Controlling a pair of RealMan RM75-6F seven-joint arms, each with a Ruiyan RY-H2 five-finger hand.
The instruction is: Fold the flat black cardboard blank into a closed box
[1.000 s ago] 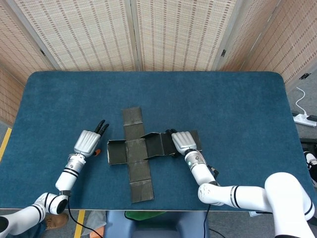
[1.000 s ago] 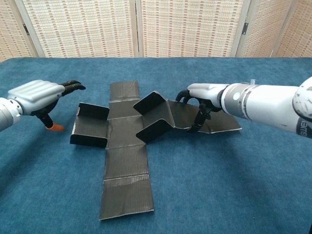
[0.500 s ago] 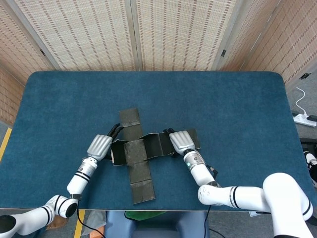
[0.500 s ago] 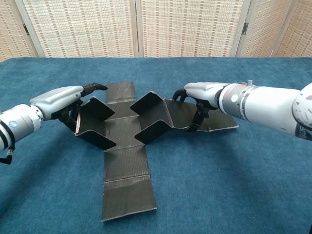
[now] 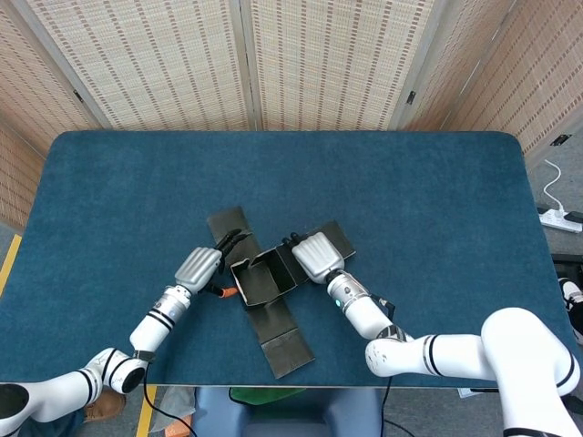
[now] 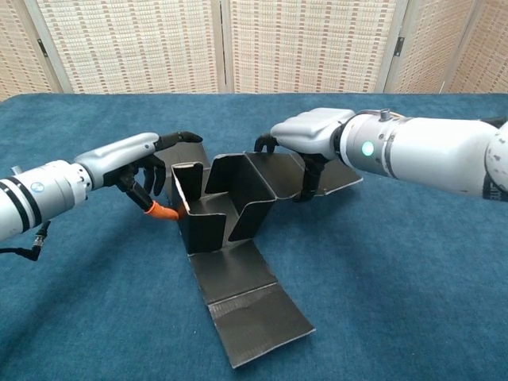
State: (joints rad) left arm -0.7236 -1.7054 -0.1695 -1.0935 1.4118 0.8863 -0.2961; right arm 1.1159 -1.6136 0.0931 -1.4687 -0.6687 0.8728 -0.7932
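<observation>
Chest view: both hands (image 6: pixel 143 159) (image 6: pixel 305 135) (fingers curled) against blank (image 6: pixel 230 202)

My left hand (image 6: pixel 139 159) and right hand (image 6: pixel 305 135) now push the black cardboard (image 6: pixel 226 214) sides up, and it turns on the table.

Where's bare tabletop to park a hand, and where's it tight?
Bare blue table: the far strip by the screens, the whole side beyond the right hand, the corner outside the left hand. Tight: mid-table, both hands against the black cardboard blank.
</observation>
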